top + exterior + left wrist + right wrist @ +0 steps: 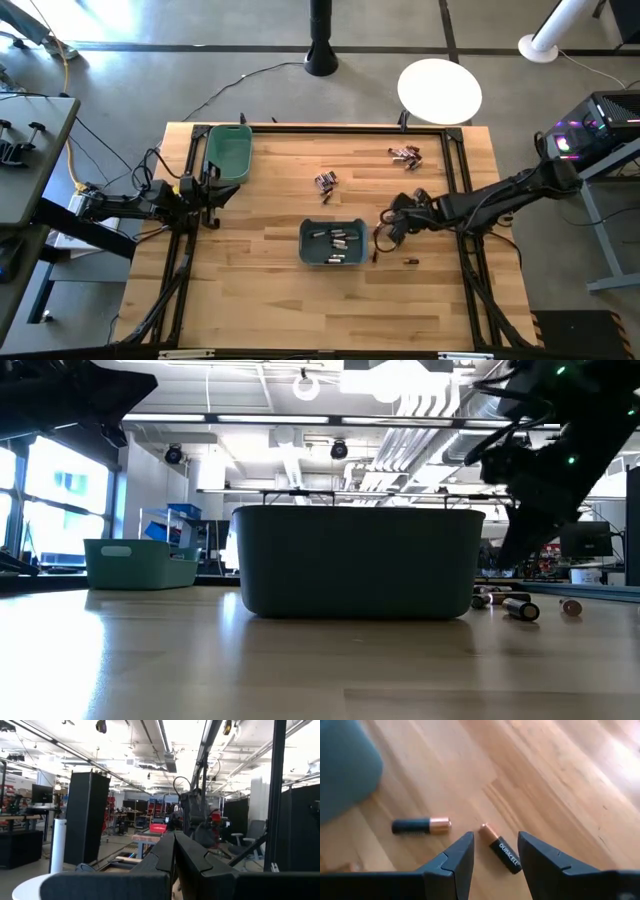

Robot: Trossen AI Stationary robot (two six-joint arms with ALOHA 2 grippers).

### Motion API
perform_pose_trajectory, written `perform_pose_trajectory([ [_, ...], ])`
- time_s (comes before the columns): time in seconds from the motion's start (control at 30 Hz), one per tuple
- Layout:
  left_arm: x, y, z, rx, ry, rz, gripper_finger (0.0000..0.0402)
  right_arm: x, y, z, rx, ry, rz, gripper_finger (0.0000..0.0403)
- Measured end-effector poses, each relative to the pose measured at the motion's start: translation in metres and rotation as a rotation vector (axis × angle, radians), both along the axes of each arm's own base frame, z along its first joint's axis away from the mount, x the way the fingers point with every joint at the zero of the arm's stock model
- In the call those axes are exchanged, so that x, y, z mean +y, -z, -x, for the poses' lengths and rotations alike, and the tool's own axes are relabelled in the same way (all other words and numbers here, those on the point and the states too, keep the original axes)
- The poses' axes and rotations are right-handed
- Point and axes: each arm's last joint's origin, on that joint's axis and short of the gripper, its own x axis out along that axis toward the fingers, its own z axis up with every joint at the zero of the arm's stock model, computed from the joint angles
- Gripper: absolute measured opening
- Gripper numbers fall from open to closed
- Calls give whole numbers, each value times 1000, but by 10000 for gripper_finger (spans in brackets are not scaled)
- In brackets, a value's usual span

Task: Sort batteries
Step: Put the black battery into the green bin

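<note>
Several batteries lie in the teal bin [333, 243] at the table's middle. Loose batteries lie in two clusters farther back [325, 182] [405, 153]. Three single copper-and-black batteries lie on the wood right of the bin. One battery [421, 825] lies nearer the bin; another battery [500, 854] shows between my right gripper's fingers, flat on the table. My right gripper [495, 840] [388, 230] hangs open above it, slanting down, touching nothing. My left gripper [175, 855] [215, 188] waits shut at the left edge, beside the green bin [228, 153].
Black frame rails [460, 180] run along the table's edges. A round white disc [440, 88] stands beyond the far edge. In the low view the teal bin [355, 560] fills the middle, with loose batteries [520, 607] to its right. Bare wood lies toward the near edge.
</note>
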Motion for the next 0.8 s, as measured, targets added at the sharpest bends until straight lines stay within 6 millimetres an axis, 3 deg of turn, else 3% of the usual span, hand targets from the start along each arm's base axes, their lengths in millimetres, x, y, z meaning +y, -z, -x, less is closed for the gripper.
perform_pose_trajectory([
  [0.13, 0, -1, 0, -9, 3, 7, 5, -10, 5, -3, 54, -111, -18, 144],
  [0.4, 0, -1, 0, -15, 9, 24, 5, -26, 15, -5, 137, -159, -64, 130],
  [0.6, 0, -1, 0, -12, 9, 24, 5, -28, 28, -10, 209, -201, -93, 87],
  [0.8, 0, 0, 0, -5, 10, 24, 5, -27, 29, -15, 160, -157, -65, 20],
])
